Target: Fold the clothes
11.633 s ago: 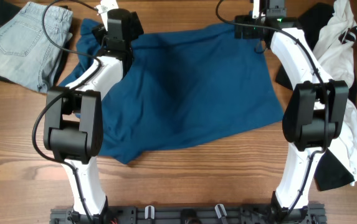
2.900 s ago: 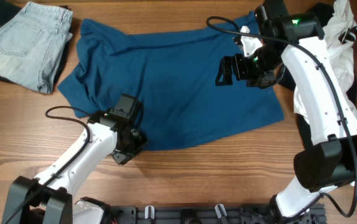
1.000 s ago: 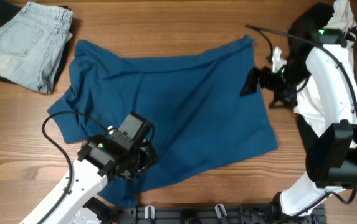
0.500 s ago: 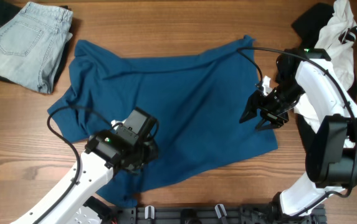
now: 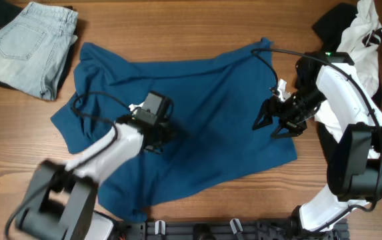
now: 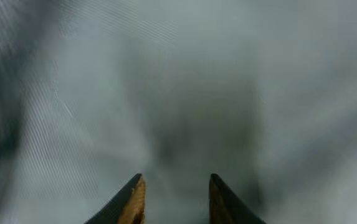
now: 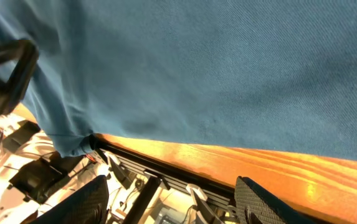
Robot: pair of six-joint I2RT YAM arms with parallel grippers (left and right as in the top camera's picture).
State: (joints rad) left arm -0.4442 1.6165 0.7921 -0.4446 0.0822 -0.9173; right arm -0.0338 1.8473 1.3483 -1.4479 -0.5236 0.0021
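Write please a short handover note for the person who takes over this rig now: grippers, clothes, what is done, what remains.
Left gripper: above the teal shirt, near its middle; fingers a little apart, view blurred, so a grip cannot be judged.
Right gripper: open, holding nothing, by the shirt's right edge.
Shirt: spread on the table, wrinkled and askew.
Done: no fold visible.
Left: all the folds. The jeans and the white garment lie aside at the far corners.

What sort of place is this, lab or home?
Likely a lab test bench: two robot arms mounted on a black rail along the edge of a wooden table, with a teal-blue shirt and folded jeans laid out.
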